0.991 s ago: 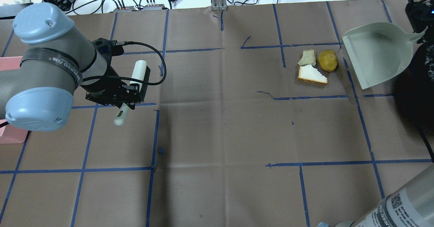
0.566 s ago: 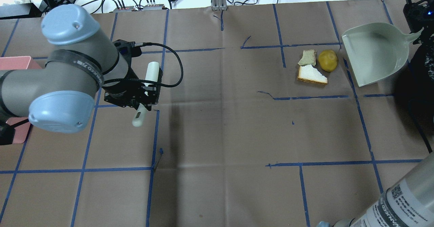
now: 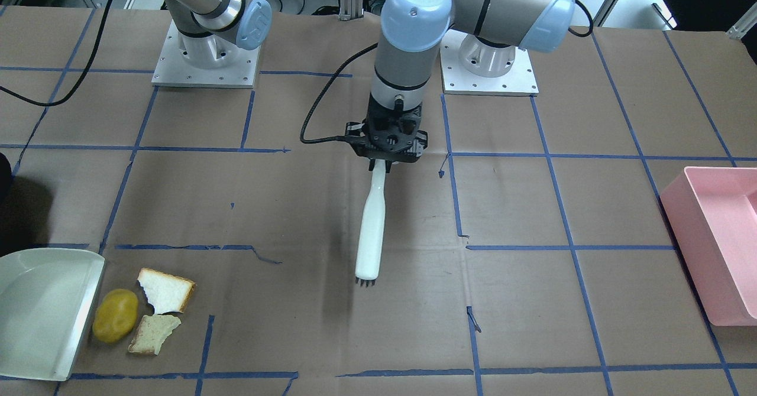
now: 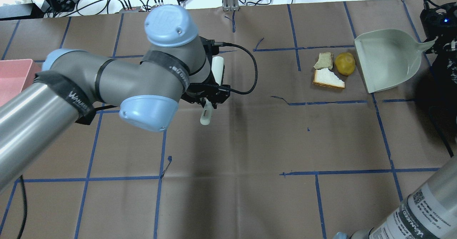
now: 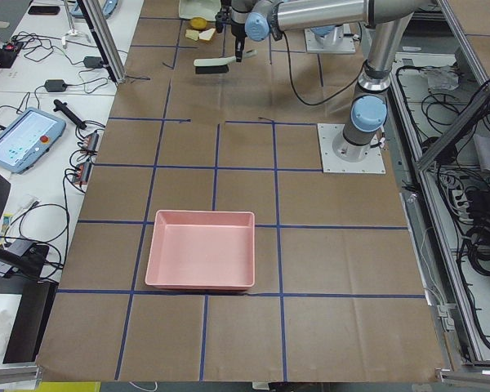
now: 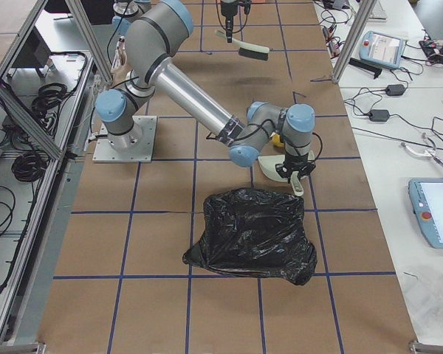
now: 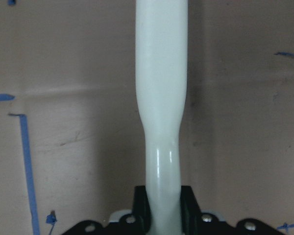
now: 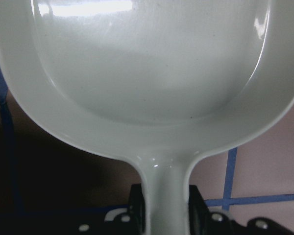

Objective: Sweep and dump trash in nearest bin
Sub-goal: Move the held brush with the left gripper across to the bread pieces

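The trash lies at the table's far right: a yellow-brown potato-like lump (image 4: pixel 345 63) (image 3: pixel 115 323) and two torn bread pieces (image 4: pixel 328 78) (image 4: pixel 324 60). My right gripper (image 8: pixel 165 201) is shut on the handle of a pale green dustpan (image 4: pixel 389 60) (image 3: pixel 41 310), whose open edge sits just right of the lump. My left gripper (image 4: pixel 209 97) (image 7: pixel 162 206) is shut on the white handle of a brush (image 3: pixel 371 224) and holds it above the table's middle, well left of the trash. Its dark bristles point down.
A black trash bag (image 6: pixel 255 236) lies beyond the dustpan at the table's right end. A pink bin (image 3: pixel 718 242) (image 4: pixel 12 78) stands at the left end. Blue tape lines cross the brown table cover.
My left arm has swung right, carrying the brush from the left side toward the table's middle. The dustpan has come down a little, still beside the lump.
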Controlling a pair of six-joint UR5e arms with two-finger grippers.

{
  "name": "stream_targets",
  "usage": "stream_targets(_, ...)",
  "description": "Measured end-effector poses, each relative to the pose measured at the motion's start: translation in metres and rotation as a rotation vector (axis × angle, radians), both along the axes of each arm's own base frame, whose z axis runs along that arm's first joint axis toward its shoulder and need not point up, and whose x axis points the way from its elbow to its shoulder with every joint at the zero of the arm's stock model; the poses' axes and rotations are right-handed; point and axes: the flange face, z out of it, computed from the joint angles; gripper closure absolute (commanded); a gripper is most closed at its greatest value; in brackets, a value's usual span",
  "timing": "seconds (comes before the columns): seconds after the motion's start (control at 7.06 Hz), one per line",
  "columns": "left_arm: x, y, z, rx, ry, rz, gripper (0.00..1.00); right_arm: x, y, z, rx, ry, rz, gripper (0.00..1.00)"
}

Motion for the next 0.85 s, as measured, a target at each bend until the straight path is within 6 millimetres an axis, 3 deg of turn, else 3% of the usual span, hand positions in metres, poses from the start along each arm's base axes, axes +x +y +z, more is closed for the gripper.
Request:
stream_targets(0.42, -0.110, -0.032, -0.030, -0.089, 0.061, -0.025, 1.00, 0.000, 0.000, -0.015, 0.029, -0.031, -0.001, 1.00)
stream_targets(0.85, -0.181, -0.045, -0.060, -0.102, 0.079, -0.050, 1.00, -0.001, -0.001, -0.024, 0.045, -0.041, 0.000, 1.00)
